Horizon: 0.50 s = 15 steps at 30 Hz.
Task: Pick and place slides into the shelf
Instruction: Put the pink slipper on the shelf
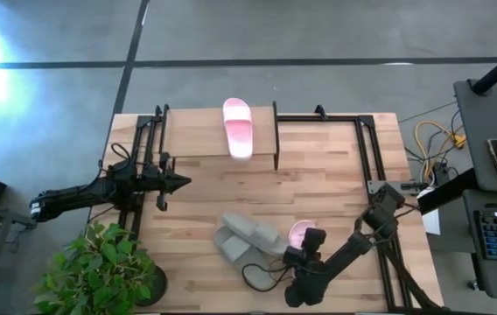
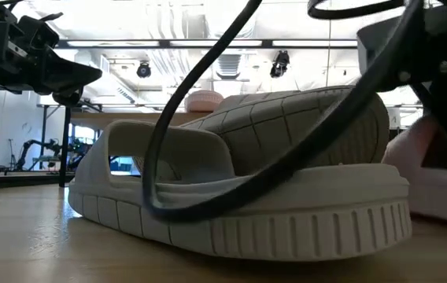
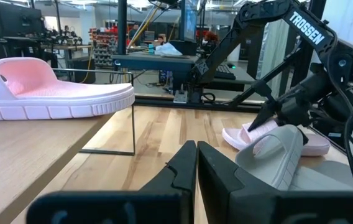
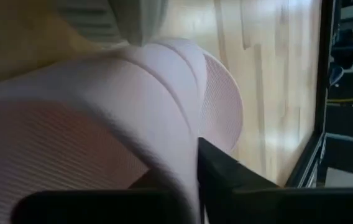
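A: Where is everything sitting right now?

B: One pale pink slide [image 1: 238,128] is lying on the shelf [image 1: 192,131] at the upper centre of the high view. The second pink slide [image 1: 301,233] is resting on the table [image 1: 327,175] at the lower centre, touching the two grey-green slides [image 1: 247,238] piled just to its left.

A: And the arms?

B: The right gripper [image 1: 307,255] is pressing down on that second pink slide, its jaws pinched tight on the strap; in the right wrist view the pink strap [image 4: 127,124] is filling the frame with a dark finger [image 4: 238,186] against it. The left gripper [image 1: 174,183] is hovering at the middle left of the high view, fingers closed on nothing.

A: What is worrying you from here?

B: I'm thinking the soft strap could be slipping out as the arm lifts, since the pinch looks to be near its edge. The pink slide is also touching the grey-green pile, so lifting may be dragging or toppling those. A black cable [image 2: 208,118] is looping over the grey-green slides in the low view, and it could be snagging on them.
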Tool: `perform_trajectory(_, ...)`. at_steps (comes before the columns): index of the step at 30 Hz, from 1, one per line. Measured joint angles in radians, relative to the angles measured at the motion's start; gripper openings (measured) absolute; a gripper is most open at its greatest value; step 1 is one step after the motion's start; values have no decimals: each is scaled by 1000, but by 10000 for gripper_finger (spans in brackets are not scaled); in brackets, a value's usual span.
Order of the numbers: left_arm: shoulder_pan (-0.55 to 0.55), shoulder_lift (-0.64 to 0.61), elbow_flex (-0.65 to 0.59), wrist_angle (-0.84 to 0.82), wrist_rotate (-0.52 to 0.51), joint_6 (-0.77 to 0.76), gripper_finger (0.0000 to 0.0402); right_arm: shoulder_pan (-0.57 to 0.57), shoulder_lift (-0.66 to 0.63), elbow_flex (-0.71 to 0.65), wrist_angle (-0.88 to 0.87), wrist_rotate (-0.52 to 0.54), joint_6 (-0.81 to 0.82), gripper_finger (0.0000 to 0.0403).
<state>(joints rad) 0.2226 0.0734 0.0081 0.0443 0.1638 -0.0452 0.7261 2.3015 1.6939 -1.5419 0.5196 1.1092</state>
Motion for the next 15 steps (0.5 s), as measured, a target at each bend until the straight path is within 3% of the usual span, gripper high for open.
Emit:
perform_trajectory(11, 0, 0, 0, 0, 0, 0, 0, 96, -213, 105, -27, -55, 40, 12)
perform_trajectory(15, 0, 0, 0, 0, 0, 0, 0, 77, -297, 124, -28, 89, -64, 12)
